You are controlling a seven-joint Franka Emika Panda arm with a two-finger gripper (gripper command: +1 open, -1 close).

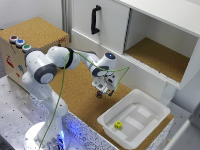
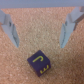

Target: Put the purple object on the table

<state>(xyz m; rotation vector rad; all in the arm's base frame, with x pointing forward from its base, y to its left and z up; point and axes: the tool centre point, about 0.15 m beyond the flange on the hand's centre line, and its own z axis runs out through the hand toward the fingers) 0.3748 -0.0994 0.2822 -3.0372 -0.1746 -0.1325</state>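
Two views. Exterior view: gripper [image 1: 102,93] hangs over table [image 1: 80,97], beside white bin [image 1: 150,107] holding small yellow cube [image 1: 118,125]; purple object discernible beneath arm. Wrist view: fingers [image 2: 10,29] spread apart, empty; purple cube [image 2: 38,62] with yellow markings falls toward cork just below them, untouched.

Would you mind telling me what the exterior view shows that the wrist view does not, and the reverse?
Only the exterior view shows the arm, the white bin holding a small yellow cube, the cabinet with its open shelf, and the button box. Only the wrist view shows the yellow markings on the purple cube, falling above the cork apart from both fingers. Both share the open gripper above the cork table.
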